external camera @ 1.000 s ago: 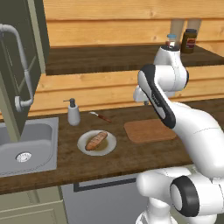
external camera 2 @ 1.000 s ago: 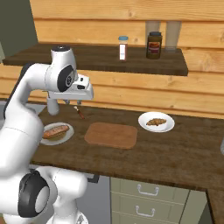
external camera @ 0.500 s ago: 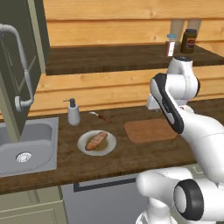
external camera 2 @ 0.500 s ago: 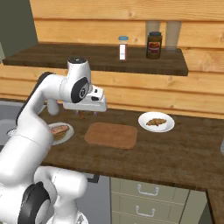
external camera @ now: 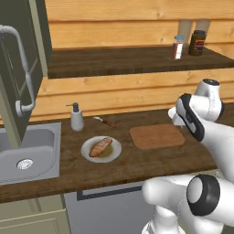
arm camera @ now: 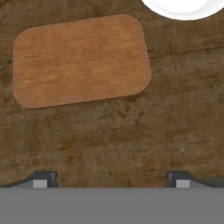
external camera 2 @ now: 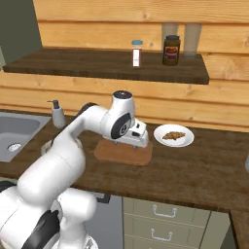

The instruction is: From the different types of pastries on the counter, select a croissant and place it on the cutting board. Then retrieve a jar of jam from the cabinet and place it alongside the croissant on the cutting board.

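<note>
My gripper [arm camera: 111, 180] hangs open and empty over the counter [arm camera: 131, 140], just off one long edge of the bare wooden cutting board [arm camera: 81, 61]. From the right base, the gripper [external camera 2: 127, 146] points down at the cutting board [external camera 2: 116, 154]. A long golden pastry [external camera: 100, 146] lies on a white plate [external camera: 114, 153] left of the cutting board [external camera: 157, 136]. A flat brown pastry [external camera 2: 173, 135] lies on a second plate [external camera 2: 187, 141] to its right. I cannot tell which one is the croissant. The cabinet [external camera: 18, 59] hangs at far left. The jar of jam is on the shelf.
A blue-capped bottle [external camera 2: 137, 52] and a dark brown jar [external camera 2: 171, 49] stand on the wooden shelf [external camera 2: 97, 65] above the counter. A soap dispenser [external camera: 76, 118] and a knife [external camera: 106, 122] sit behind the left plate. The grey sink [external camera: 45, 151] and faucet [external camera: 23, 68] are at left.
The gripper went from shut to open. The arm swung right, from above the left plate's side to the cutting board.
</note>
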